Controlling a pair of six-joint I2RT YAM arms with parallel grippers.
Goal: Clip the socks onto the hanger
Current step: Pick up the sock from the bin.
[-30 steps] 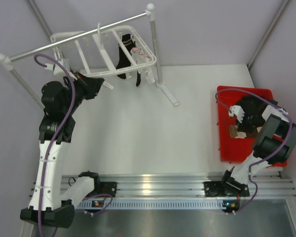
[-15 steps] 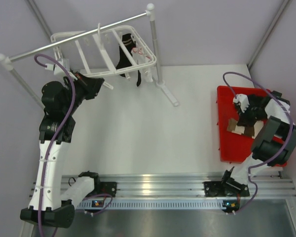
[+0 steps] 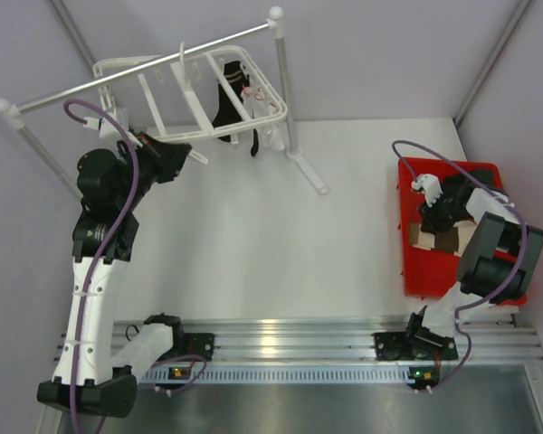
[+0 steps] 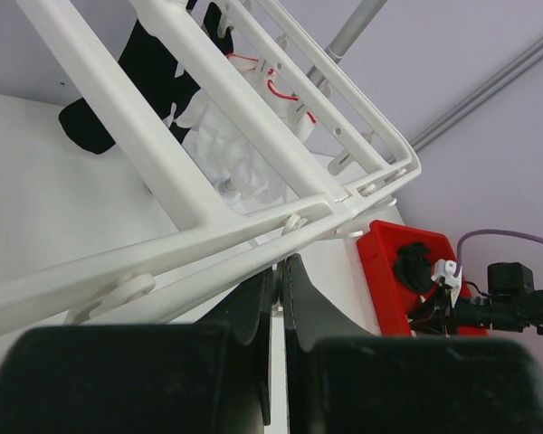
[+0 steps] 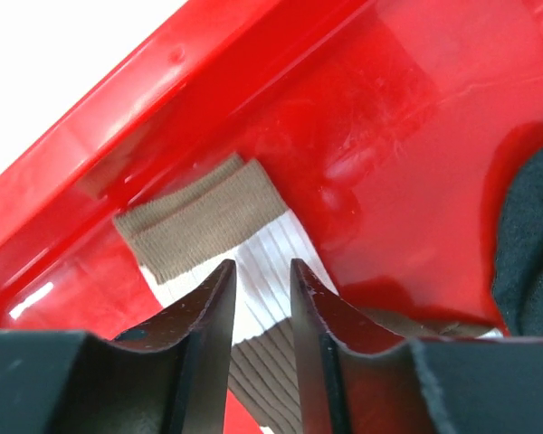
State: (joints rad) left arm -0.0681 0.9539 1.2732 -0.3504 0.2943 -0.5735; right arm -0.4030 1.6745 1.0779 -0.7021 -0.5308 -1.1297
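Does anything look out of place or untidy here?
Nothing is spilled or damaged. The cream sock with brown patches and a black sock lie bunched in the red plastic tray, while another black sock hangs from the white plastic hanger.

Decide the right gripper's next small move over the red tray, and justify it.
Probably lower the right gripper a little and close on the cream ribbed sock with the brown cuff: its jaws stand slightly apart just above that fabric, which lies loose in the red plastic tray.
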